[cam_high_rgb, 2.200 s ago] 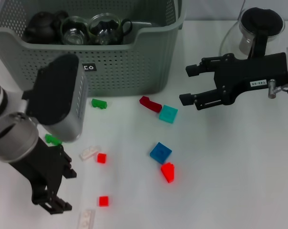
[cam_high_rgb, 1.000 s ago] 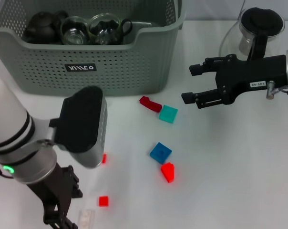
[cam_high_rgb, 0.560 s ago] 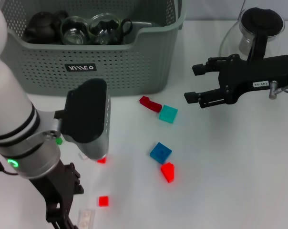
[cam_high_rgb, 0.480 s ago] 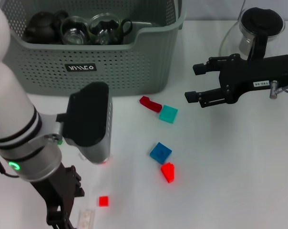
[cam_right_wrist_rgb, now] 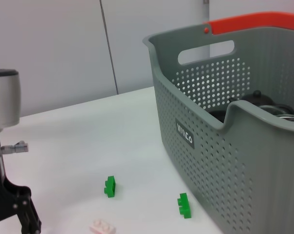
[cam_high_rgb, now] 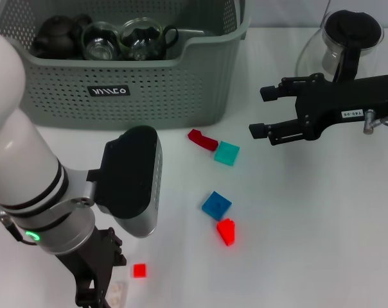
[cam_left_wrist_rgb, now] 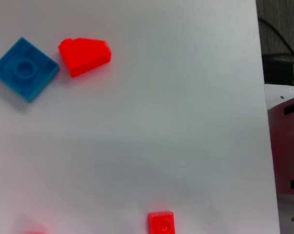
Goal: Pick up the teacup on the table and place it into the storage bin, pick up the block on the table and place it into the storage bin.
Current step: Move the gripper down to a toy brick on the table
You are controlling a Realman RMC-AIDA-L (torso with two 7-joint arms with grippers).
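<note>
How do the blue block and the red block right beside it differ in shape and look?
The blue block is a flat square plate with one round stud; the red block is chunkier, with a sloped, wedge-like end. The blue one looks broader in the left wrist view, the red one narrower. Both lie loose on the white table, close together, outside the storage bin.

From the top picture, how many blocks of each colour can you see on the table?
Red blocks: 3
Blue block: 1
Teal block: 1
White block: 1, partly hidden
Total: 6
</note>
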